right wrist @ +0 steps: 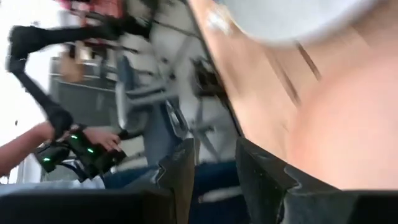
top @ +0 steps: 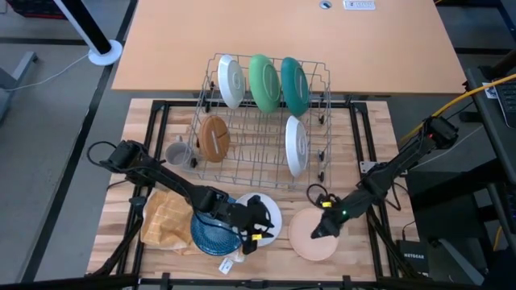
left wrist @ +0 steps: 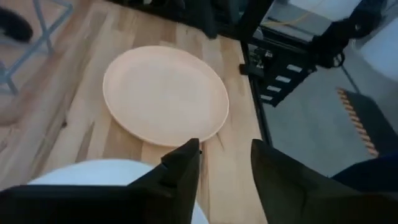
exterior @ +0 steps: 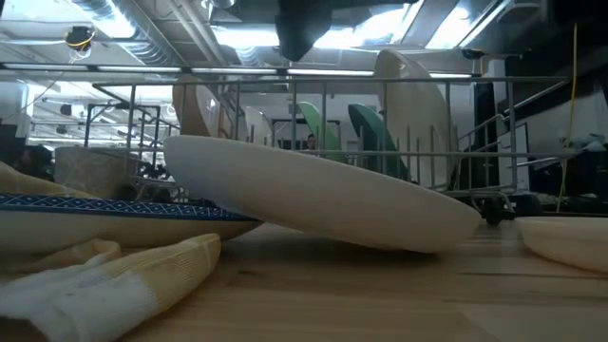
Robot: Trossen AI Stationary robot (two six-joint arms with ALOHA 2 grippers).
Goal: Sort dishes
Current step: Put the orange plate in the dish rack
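The left tool (top: 256,228), fingers spread, hovers at the white plate's (top: 270,211) edge — that plate leans on the blue plate (top: 211,232), in front of the rack (top: 266,121). A nudge could slide it off. The right tool (top: 318,232) moves parted well above the peach plate (top: 310,240).

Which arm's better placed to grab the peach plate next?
Right. The right gripper already moves well above the peach plate, fingers apart. The left gripper is over the white plate.
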